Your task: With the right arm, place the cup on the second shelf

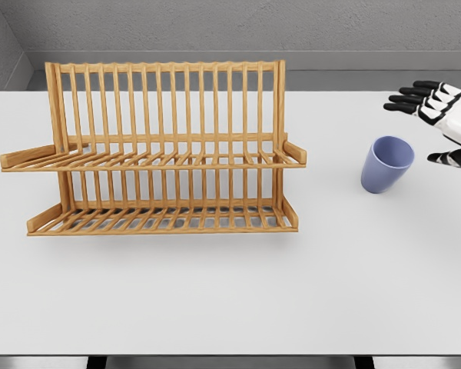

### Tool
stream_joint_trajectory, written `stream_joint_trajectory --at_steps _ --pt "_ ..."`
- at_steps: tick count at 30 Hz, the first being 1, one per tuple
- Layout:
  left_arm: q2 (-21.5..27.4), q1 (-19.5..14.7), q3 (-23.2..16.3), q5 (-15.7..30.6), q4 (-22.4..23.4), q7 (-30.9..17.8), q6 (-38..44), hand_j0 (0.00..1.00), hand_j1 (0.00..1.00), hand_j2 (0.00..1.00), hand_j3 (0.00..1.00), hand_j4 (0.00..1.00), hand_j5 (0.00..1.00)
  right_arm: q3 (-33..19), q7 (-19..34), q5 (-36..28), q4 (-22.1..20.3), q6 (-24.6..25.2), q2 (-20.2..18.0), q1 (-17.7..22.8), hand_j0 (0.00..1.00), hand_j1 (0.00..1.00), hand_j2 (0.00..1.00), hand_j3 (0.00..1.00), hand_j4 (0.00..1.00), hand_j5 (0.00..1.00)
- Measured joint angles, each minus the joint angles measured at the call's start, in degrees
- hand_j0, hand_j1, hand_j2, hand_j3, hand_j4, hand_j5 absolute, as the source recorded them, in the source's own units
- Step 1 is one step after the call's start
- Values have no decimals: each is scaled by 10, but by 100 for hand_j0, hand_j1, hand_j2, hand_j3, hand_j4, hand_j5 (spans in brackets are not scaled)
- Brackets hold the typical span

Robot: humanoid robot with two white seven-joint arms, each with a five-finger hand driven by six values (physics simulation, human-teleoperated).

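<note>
A blue-violet cup (386, 164) stands upright on the white table (230, 292), right of the wooden two-tier dish rack (157, 150). Both rack shelves, the upper (154, 159) and the lower (165, 221), hold nothing. My right hand (434, 127) hovers at the right edge, just right of and slightly above the cup, apart from it. Its black fingers (411, 98) are spread toward the left and its thumb (449, 158) points at the cup. It holds nothing. The left arm is out of view.
A grey wall (230, 31) runs behind the table. The table's front edge (230, 355) lies near the bottom of the picture.
</note>
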Motion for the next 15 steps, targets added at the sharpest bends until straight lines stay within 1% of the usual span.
stream_joint_trajectory --at_steps 4,6,7,8,10,11,12,13,14,15 --pt "0 0 0 0 0 0 0 100 100 100 100 100 100 -2 -4 -9 7 0 -4 6 100 100 100 100 100 100" --pt "0 0 0 0 0 0 0 100 100 100 100 100 100 -3 -5 -19 13 0 -17 16 100 100 100 100 100 100" --pt "0 0 0 0 0 0 0 100 100 100 100 100 100 -4 0 -22 15 0 -22 13 100 100 100 100 100 100" --pt "0 0 0 0 0 0 0 100 100 100 100 100 100 -5 25 -25 17 0 -25 7 100 100 100 100 100 100" --pt "0 0 0 0 0 0 0 100 100 100 100 100 100 -18 117 -28 20 0 -24 -2 100 100 100 100 100 100" --pt "0 0 0 0 0 0 0 100 100 100 100 100 100 -23 164 -30 25 0 -18 -18 100 100 100 100 100 100" --pt "0 0 0 0 0 0 0 100 100 100 100 100 100 -26 200 -31 38 0 -12 -28 100 100 100 100 100 100" --pt "0 0 0 0 0 0 0 100 100 100 100 100 100 -27 225 -31 55 0 -6 -44 100 100 100 100 100 100" --pt "0 1 0 0 0 0 0 100 100 100 100 100 100 -22 244 -32 73 0 1 -69 100 100 100 100 100 100" --pt "0 0 0 0 0 0 0 100 100 100 100 100 100 -10 257 -28 90 -2 9 -113 100 100 100 100 100 100"
